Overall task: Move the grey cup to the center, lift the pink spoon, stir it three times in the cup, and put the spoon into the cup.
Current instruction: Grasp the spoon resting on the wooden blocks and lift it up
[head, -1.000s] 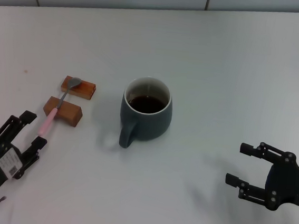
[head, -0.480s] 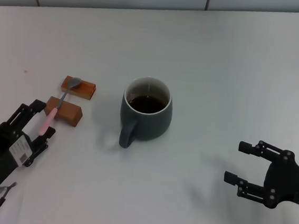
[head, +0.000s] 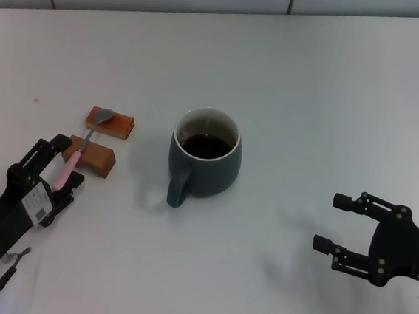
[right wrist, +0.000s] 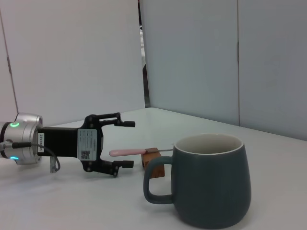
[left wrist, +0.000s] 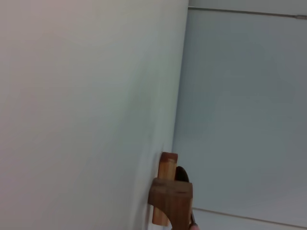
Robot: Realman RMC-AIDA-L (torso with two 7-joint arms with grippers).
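The grey cup (head: pixel 204 160) stands upright mid-table with dark liquid inside and its handle toward me; it also shows in the right wrist view (right wrist: pixel 211 179). The pink spoon (head: pixel 68 169) lies across two brown wooden blocks (head: pixel 89 154), its silver bowl on the far block. My left gripper (head: pixel 59 163) is open, with the end of the pink handle between its fingers; the right wrist view shows the gripper (right wrist: pixel 123 143) and the spoon handle (right wrist: pixel 127 152) the same way. My right gripper (head: pixel 337 223) is open and empty, low over the table to the right of the cup.
The left wrist view shows the wooden blocks (left wrist: pixel 170 199), part of the spoon, the table and the wall. A wall runs along the table's far edge (head: pixel 224 6).
My left gripper has moved forward along the table until its open fingers straddle the spoon handle's end. The right gripper has shifted only slightly. The cup and spoon have not moved.
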